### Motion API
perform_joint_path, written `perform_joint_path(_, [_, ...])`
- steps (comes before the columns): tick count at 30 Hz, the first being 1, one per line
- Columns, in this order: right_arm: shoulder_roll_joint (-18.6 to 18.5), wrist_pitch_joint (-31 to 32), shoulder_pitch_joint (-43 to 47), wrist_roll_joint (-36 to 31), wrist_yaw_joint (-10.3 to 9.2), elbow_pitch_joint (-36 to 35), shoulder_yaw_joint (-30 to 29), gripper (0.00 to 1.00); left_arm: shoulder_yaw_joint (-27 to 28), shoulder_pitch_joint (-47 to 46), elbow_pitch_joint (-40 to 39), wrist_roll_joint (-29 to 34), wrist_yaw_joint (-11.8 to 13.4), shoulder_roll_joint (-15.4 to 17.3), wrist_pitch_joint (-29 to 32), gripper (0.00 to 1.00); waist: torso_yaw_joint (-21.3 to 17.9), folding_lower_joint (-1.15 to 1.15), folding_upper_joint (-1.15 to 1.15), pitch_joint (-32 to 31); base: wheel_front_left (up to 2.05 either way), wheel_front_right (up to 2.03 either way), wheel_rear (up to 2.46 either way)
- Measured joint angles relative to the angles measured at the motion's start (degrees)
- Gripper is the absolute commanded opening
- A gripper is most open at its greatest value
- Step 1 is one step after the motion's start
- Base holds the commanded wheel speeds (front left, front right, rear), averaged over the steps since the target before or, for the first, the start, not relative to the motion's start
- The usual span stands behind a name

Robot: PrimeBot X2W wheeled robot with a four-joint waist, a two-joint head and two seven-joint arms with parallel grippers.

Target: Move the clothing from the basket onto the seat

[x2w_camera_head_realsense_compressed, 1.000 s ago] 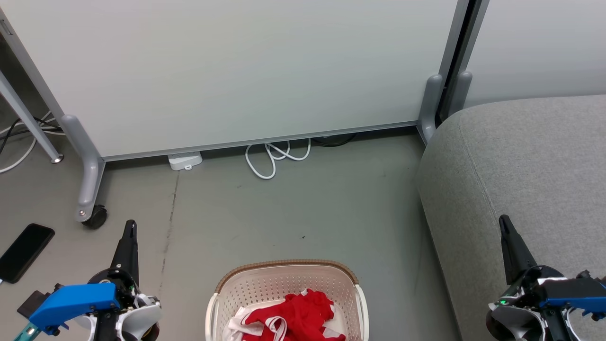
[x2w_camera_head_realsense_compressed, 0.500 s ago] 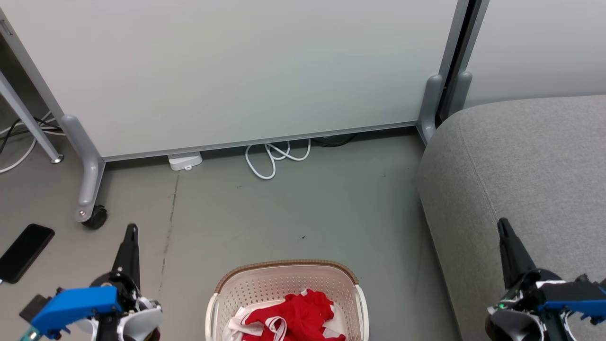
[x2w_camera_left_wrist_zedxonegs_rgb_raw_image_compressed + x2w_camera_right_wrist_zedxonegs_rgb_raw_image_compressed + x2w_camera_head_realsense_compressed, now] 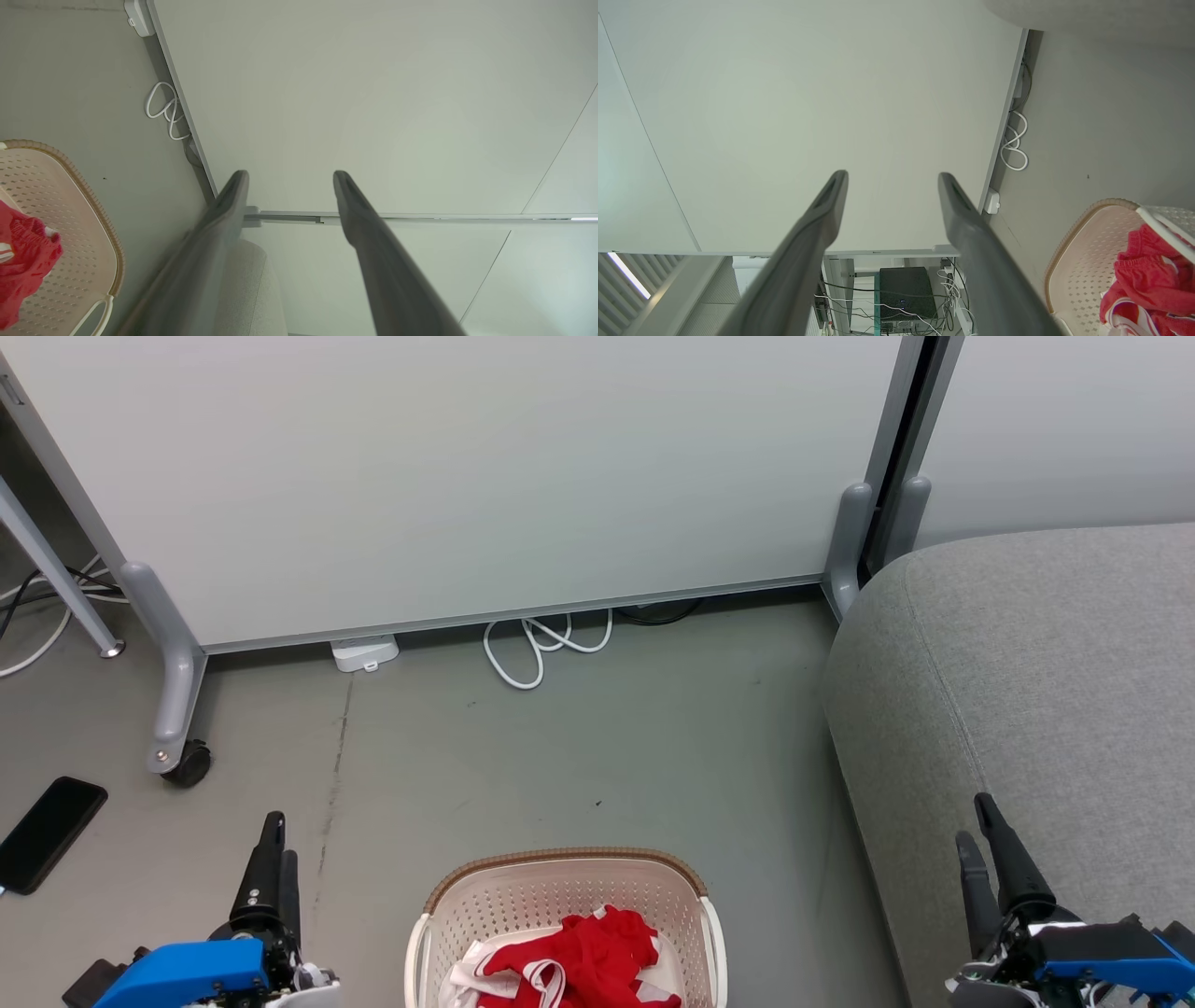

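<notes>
Here the clothing (image 3: 579, 957) lies bunched inside the basket (image 3: 560, 855), red fabric with white striped trim heaped against the perforated wall. The basket stands on the grey floor (image 3: 607, 747) at the bottom middle of the head view. The seat (image 3: 1046, 663) is to its right, near but not touching.

The left jaws stand wide apart and hold nothing. In the left wrist view their two dark fingers (image 3: 369, 252) point toward the pale partition panel (image 3: 467, 476), with a corner of the basket off to one side. The right jaws are likewise spread and empty, fingers (image 3: 976, 242) aimed at the same panel, and in the head view they sit over the seat's left edge. The two sets of jaws flank the basket, each well apart from it.

A white cable (image 3: 537, 653) loops on the floor under the panel's lower edge. A black phone (image 3: 47, 835) lies on the floor at the far left, near a castor (image 3: 191, 765) on the panel's foot.
</notes>
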Motion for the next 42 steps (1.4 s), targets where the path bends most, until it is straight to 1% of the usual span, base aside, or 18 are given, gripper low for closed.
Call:
perform_joint_path(6, [0.0,-1.5,-0.3,-4.5,0.0,0.3,0.3,1.0,-0.7,0.0,-0.9,5.3,1.0,0.0,-1.7,1.0,0.0,0.0,0.0,0.0,0.0,0.0,0.0])
perform_joint_path(14, [0.0,-3.5,-0.7,-14.8,0.0,-0.6,0.7,1.0,-2.1,0.0,-2.2,14.8,2.5,0.1,-3.5,1.0,-0.1,0.0,0.0,0.1,0.0,0.0,0.0])
perform_joint_path(19, [0.0,-4.5,-0.7,-21.5,0.0,-1.4,1.5,1.0,-3.0,0.0,-2.5,21.6,2.7,0.1,-4.7,1.0,0.0,0.0,0.0,0.1,0.0,0.0,0.0])
perform_joint_path(22, [0.0,-5.2,-0.7,-27.4,0.0,-1.8,1.9,1.0,-3.9,0.0,-2.6,26.2,2.8,0.5,-5.3,1.0,0.1,0.0,0.0,0.1,0.0,0.0,0.0])
perform_joint_path(27, [0.0,-6.3,-0.7,-35.0,0.0,-2.1,2.6,1.0,-5.2,0.1,-3.0,32.9,3.2,1.1,-6.4,1.0,0.2,0.0,0.0,0.1,0.0,0.0,0.0])
perform_joint_path(37, [-0.1,-8.2,-0.7,-45.7,0.01,-2.0,3.3,1.0,-7.8,0.2,-3.7,43.6,3.2,2.5,-8.3,1.0,0.4,0.01,0.0,0.1,0.0,0.0,0.0])
perform_joint_path(38, [-0.1,-8.5,-0.7,-47.3,0.01,-2.0,3.3,1.0,-8.2,0.2,-3.7,45.4,3.2,2.8,-8.6,1.0,0.5,0.0,0.0,0.1,0.0,0.0,0.0])
perform_joint_path(42, [-0.1,-9.2,-0.7,-50.5,0.01,-1.9,3.4,1.0,-9.1,0.2,-3.6,48.6,3.5,3.0,-9.3,1.0,0.5,0.01,0.0,0.1,0.0,0.0,0.0])
